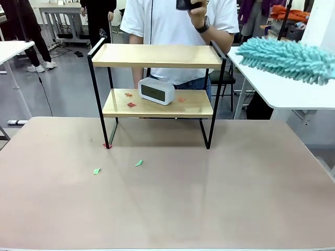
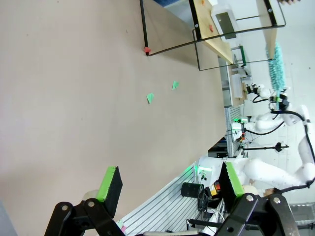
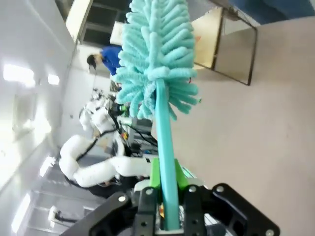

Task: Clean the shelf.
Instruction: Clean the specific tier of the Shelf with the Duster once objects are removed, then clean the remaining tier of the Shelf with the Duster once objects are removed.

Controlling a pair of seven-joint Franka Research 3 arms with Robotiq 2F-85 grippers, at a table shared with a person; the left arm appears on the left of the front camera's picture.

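Observation:
The shelf [image 1: 157, 55] stands at the table's far side, two light wooden boards on a thin black frame. A white digital clock [image 1: 156, 91] and a few red paper scraps [image 1: 131, 104] lie on its lower board [image 1: 193, 109]. A teal fluffy duster [image 1: 285, 57] hangs in the air at the upper right, right of the shelf. My right gripper [image 3: 167, 206] is shut on the duster's teal handle [image 3: 165, 147]. My left gripper [image 2: 170, 184] is open above the table, nothing between its green pads [image 2: 109, 183]. The shelf [image 2: 216, 34] lies far ahead of it.
Two green paper scraps [image 1: 138, 163] and one red scrap [image 1: 107, 146] by the shelf's left foot lie on the beige table [image 1: 167, 198]. A person [image 1: 178, 26] stands behind the shelf holding a dark object. White tables stand left and right behind.

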